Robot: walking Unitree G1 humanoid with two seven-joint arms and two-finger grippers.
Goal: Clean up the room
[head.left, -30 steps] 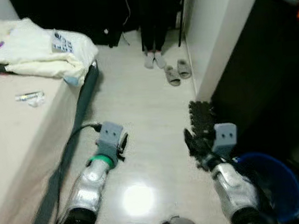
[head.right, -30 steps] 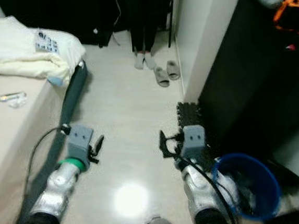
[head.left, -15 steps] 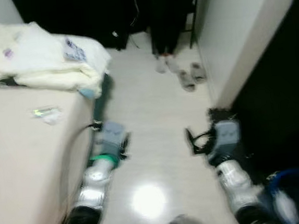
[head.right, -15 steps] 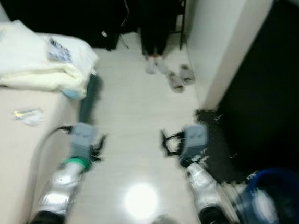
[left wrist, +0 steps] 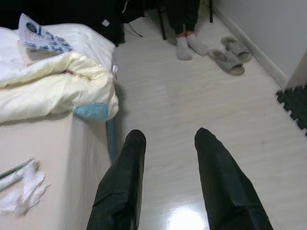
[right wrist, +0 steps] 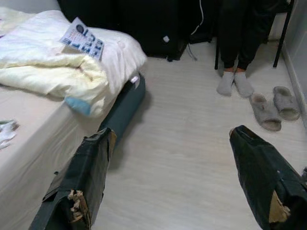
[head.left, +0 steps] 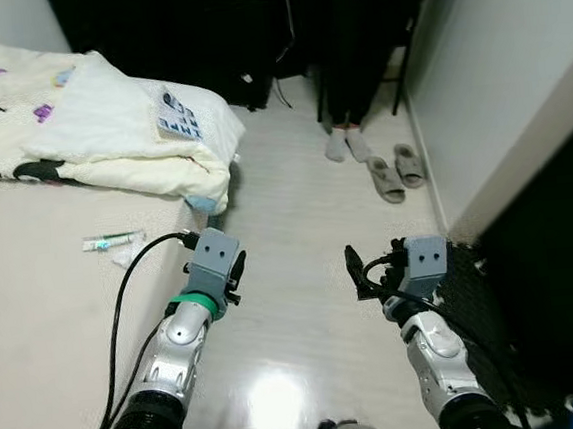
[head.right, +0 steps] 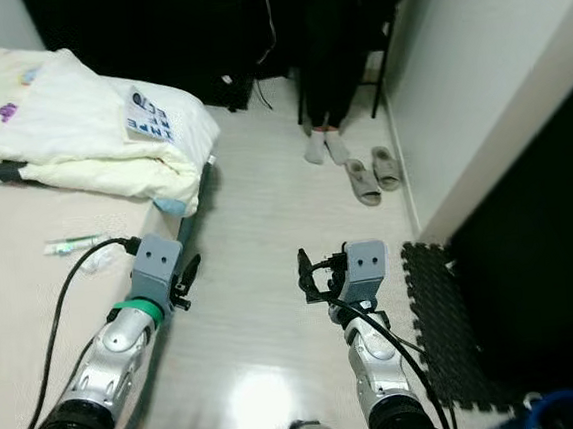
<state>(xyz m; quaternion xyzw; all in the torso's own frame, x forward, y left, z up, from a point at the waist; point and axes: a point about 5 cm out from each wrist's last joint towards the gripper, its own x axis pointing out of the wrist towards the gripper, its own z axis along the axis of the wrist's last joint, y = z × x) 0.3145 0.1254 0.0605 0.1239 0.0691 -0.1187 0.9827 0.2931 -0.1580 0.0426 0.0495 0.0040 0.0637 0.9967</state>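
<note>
Head views: left gripper (head.left: 234,274) and right gripper (head.left: 357,274) hover over bare floor (head.left: 297,224), both empty. Person's socked feet (head.left: 346,145), upper body cut off; slippers (head.left: 396,171) beside.
Left wrist: fingers (left wrist: 125,177) narrowly apart; tube (left wrist: 12,170) half cut off at bed edge (left wrist: 81,143).
Right wrist: fingers (right wrist: 88,177) wide; crumpled duvet (right wrist: 53,72) on bed corner.

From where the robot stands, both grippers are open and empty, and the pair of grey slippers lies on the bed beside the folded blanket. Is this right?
Not quite. The grey slippers lie on the floor near the wall, beside a person's socked feet, not on the bed; the left eye view shows it. The left gripper and right gripper are indeed open and empty.
</note>
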